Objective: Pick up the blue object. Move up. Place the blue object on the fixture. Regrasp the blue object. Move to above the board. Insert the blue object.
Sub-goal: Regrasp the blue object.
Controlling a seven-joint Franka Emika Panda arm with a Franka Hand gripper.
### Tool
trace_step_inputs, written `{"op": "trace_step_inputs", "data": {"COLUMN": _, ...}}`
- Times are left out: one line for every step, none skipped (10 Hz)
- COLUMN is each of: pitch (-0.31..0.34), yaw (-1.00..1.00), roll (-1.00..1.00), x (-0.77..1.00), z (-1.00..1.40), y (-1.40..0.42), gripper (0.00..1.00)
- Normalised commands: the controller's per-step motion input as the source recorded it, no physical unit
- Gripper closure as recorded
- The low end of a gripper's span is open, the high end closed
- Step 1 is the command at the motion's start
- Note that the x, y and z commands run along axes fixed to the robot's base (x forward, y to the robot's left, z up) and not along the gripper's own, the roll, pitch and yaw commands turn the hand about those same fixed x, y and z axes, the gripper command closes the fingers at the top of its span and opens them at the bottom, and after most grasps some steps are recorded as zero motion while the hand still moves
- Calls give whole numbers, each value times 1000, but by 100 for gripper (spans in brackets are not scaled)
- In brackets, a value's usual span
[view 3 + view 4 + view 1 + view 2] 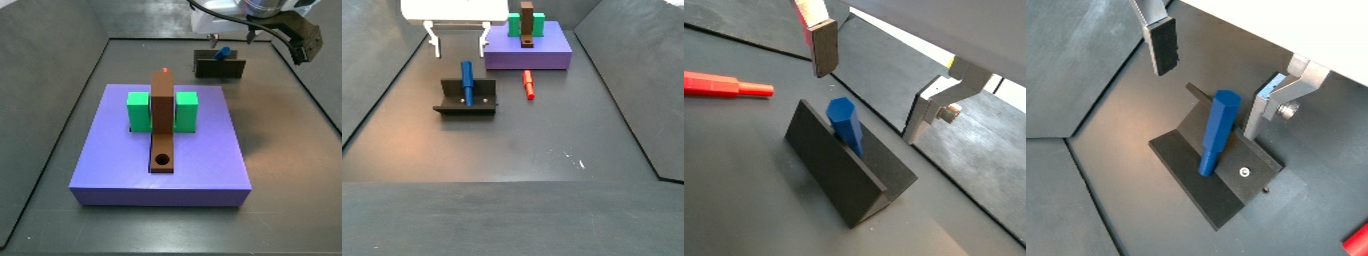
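Note:
The blue object (847, 124) is a short blue peg leaning upright in the notch of the fixture (842, 168), a dark holder on the floor. Both wrist views show my gripper (871, 100) open above it, one finger (1160, 45) on each side, clear of the peg (1219, 132) with nothing between them. In a side view the gripper (458, 45) hangs over the peg (468, 81) and fixture (465, 104). The lavender board (201, 160), with two green blocks (138, 111) and a brown holed bar (163, 125), lies apart from the fixture (221, 68).
A red peg (529, 83) lies on the floor between the fixture and the board (549, 55), and also shows in a wrist view as the red peg (724, 86). Dark walls edge the floor on both sides.

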Motion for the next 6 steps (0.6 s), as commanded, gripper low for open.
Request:
{"op": "trace_step_inputs", "data": {"pitch": -9, "yaw": 0, "roll": 180, "x": 0, "z": -114, "y": -123, "gripper": 0}}
{"op": "trace_step_inputs", "data": {"pitch": -66, "yaw": 200, "roll": 891, "x": -6, "z": 0, "y": -349, "gripper": 0}}
{"op": "trace_step_inputs", "data": {"pitch": -11, "yaw": 163, "roll": 1000, "x": 14, "z": 34, "y": -360, "gripper": 0}}
{"op": "trace_step_inputs", "data": {"pitch": 0, "yaw": 17, "roll": 734, "x": 66, "z": -237, "y": -9, "gripper": 0}}
{"op": "trace_step_inputs", "data": {"pitch": -57, "yaw": 80, "roll": 303, "x": 0, "z": -220, "y": 43, "gripper": 0}}
{"op": "trace_step_inputs", "data": {"pitch": -80, "yaw": 163, "roll": 163, "x": 77, "z": -83, "y": 54, "gripper": 0}}
